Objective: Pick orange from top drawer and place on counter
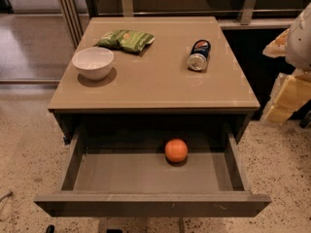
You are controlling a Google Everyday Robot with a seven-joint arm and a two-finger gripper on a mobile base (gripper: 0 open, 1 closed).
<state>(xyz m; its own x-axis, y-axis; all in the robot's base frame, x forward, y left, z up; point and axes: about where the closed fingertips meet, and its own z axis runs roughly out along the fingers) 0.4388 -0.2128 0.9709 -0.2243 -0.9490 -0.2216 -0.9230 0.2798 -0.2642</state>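
Note:
The orange (pixel 176 150) lies on the grey floor of the open top drawer (pixel 150 204), right of centre and near the back. The drawer is pulled out towards me below the tan counter (pixel 160 76). My gripper (pixel 287 97) shows as cream-coloured parts at the right edge of the view, beside the counter's right side. It is well away from the orange and higher than the drawer. It holds nothing that I can see.
On the counter stand a white bowl (pixel 93 62) at the left, a green snack bag (pixel 126 39) at the back and a can lying on its side (pixel 199 55) at the right. Speckled floor surrounds the cabinet. A railing runs behind it.

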